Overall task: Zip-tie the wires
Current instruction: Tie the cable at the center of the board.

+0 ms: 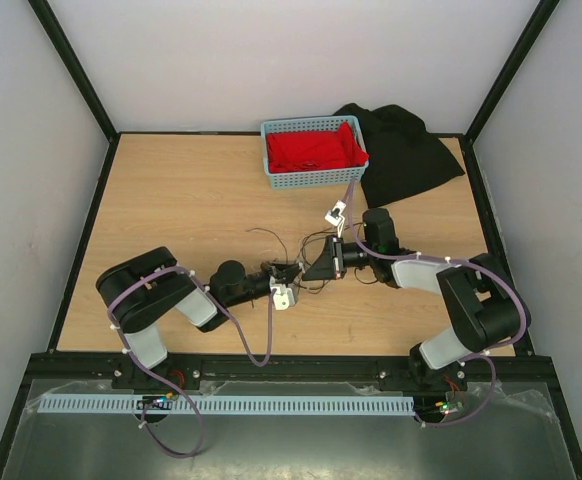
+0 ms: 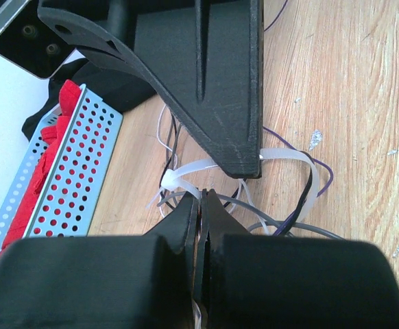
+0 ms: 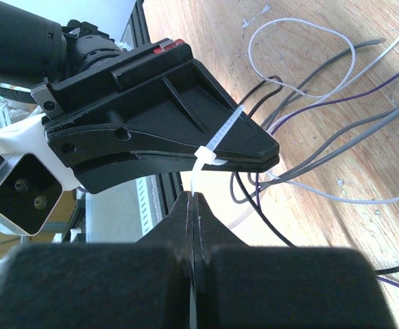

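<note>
The black right gripper (image 3: pixel 193 203) is being clamped on the tail of a white plastic zip tie (image 3: pixel 210 152), whose strap is being draped over the black left gripper (image 2: pixel 203 203) (jaws pressed together; on what, cannot be told). The thin multicoloured wires (image 2: pixel 312 181) are being bunched just beyond both fingertips, at the middle of the light wooden tabletop (image 1: pixel 171 220).

Two arms are standing at one wooden table (image 1: pixel 171 220): one left arm (image 1: pixel 151 295) and one right arm (image 1: pixel 481 300), carrying one left gripper (image 2: pixel 203 199) and one right gripper (image 3: pixel 192 202). One white zip tie (image 3: pixel 210 152) is showing. At least four wires (image 3: pixel 275 123) are showing, in white, grey, purple and black; their exact number cannot be told. One blue basket (image 1: pixel 311 180), one red cloth (image 1: pixel 314 148) and one black cloth (image 1: pixel 411 155) are lying there.
</note>
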Motion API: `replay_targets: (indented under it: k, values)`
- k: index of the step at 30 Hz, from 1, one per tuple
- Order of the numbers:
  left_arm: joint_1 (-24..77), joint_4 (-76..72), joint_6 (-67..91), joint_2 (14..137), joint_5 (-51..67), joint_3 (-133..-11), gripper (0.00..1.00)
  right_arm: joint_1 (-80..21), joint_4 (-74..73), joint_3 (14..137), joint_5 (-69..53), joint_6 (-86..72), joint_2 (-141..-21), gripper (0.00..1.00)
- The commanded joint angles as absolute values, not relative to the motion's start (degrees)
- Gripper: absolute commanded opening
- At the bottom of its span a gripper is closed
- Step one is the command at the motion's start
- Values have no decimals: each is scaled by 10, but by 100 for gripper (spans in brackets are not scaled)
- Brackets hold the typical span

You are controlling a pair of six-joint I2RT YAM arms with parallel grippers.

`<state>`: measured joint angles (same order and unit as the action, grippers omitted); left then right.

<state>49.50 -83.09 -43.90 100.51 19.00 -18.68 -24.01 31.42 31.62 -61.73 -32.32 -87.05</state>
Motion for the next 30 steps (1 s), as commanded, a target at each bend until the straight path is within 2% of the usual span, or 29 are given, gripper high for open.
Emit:
replay_targets:
  k: [1,30]
  values:
    - [502,-848,-439,1001,203,-183,0,-235,298,335,-614,-305,-880,0]
    - [506,-849,-437,1004,211,-182,0,-236,311,354,-590,-320,-910,0]
